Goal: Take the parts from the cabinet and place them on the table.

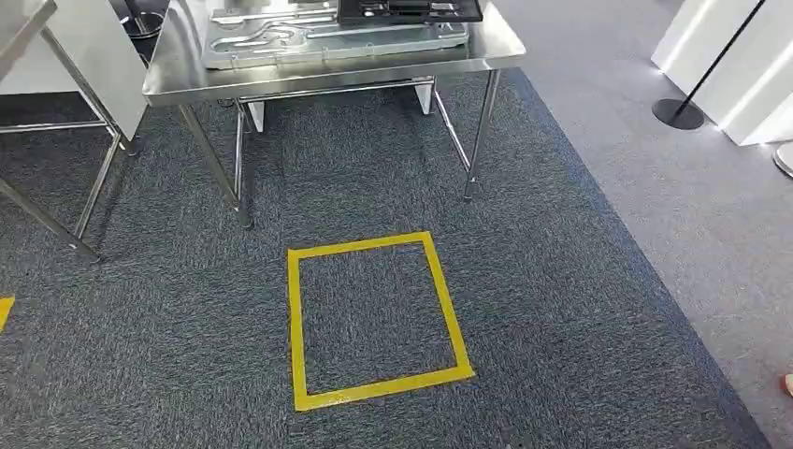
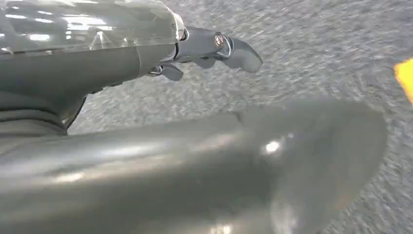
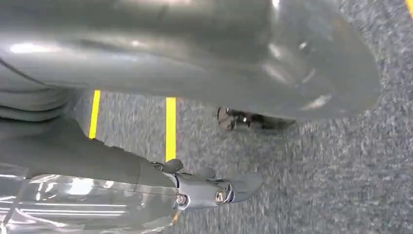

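Note:
A steel table (image 1: 281, 82) stands ahead at the top of the head view. A pale grey moulded part (image 1: 327, 37) lies flat on it, and a dark part (image 1: 411, 9) lies at its far edge. In the left wrist view my left hand (image 2: 87, 63) hangs over the dark carpet, its fingers (image 2: 234, 51) stretched out and apart from the thick thumb (image 2: 219, 165), holding nothing. The right wrist view shows my right hand (image 3: 97, 163) the same way: fingers (image 3: 229, 187) straight, thumb (image 3: 219, 58) apart, nothing in it.
A yellow tape rectangle (image 1: 297, 327) marks the carpet in front of the table. A second steel table (image 1: 89, 47) stands at the left. At the right, lighter grey floor holds a black post base (image 1: 677, 114) and white panels (image 1: 739, 65).

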You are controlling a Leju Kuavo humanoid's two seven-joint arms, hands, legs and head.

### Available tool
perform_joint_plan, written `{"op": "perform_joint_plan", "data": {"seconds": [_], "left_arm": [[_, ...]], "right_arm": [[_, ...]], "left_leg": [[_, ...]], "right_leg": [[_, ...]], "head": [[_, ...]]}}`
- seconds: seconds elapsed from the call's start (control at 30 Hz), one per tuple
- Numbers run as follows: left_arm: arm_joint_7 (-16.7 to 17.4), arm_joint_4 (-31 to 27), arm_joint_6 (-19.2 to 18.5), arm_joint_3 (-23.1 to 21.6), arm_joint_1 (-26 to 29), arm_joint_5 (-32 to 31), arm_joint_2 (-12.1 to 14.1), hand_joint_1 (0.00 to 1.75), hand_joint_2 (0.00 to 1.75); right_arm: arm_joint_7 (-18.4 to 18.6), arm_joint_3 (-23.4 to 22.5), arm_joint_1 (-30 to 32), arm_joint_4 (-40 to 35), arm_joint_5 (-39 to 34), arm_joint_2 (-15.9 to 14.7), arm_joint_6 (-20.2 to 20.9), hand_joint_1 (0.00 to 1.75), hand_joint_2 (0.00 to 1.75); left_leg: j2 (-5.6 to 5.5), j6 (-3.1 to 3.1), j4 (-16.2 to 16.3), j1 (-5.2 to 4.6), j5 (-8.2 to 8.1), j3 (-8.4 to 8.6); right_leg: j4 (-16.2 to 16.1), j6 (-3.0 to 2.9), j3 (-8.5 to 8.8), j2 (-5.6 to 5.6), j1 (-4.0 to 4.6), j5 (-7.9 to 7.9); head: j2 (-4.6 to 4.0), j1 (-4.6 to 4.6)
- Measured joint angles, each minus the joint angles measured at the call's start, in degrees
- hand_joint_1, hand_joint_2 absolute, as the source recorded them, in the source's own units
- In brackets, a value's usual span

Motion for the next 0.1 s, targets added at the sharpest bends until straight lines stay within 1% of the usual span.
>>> {"op": "perform_joint_plan", "data": {"seconds": [0.03, 0.07, 0.1], "left_arm": [[0.39, 0.0, 0.26, 0.02, -0.06, 0.0, -0.04, 0.0, 1.75], [0.68, 0.0, 0.35, 0.04, -0.14, 0.0, -0.02, 0.0, 1.75], [1.37, 0.0, 0.15, 0.04, -0.21, 0.26, -0.02, 0.0, 1.75]], "right_arm": [[0.55, 0.15, 0.02, 0.0, 0.57, 0.0, -0.13, 0.0, 1.75], [1.09, 0.28, -0.04, 0.0, 1.22, 0.0, -0.15, 0.0, 1.75], [1.55, 0.63, -0.19, 0.0, 2.42, -0.04, -0.11, 0.0, 1.75]], "left_leg": [[0.21, -0.33, -0.11, -0.03, 0.06, 0.15], [-0.25, -0.74, 0.28, 0.06, -0.37, -0.08], [-1.9, -0.97, 1.84, 0.15, -1.7, -0.58]], "right_leg": [[-0.23, -0.32, -0.04, 0.28, 0.01, 0.16], [-0.85, -0.85, 0.33, 0.55, -0.72, 0.62], [-1.04, -1.1, 0.36, 0.6, -0.64, 0.71]], "head": [[0.0, 0.0], [0.0, 0.0], [0.0, 0.0]]}}
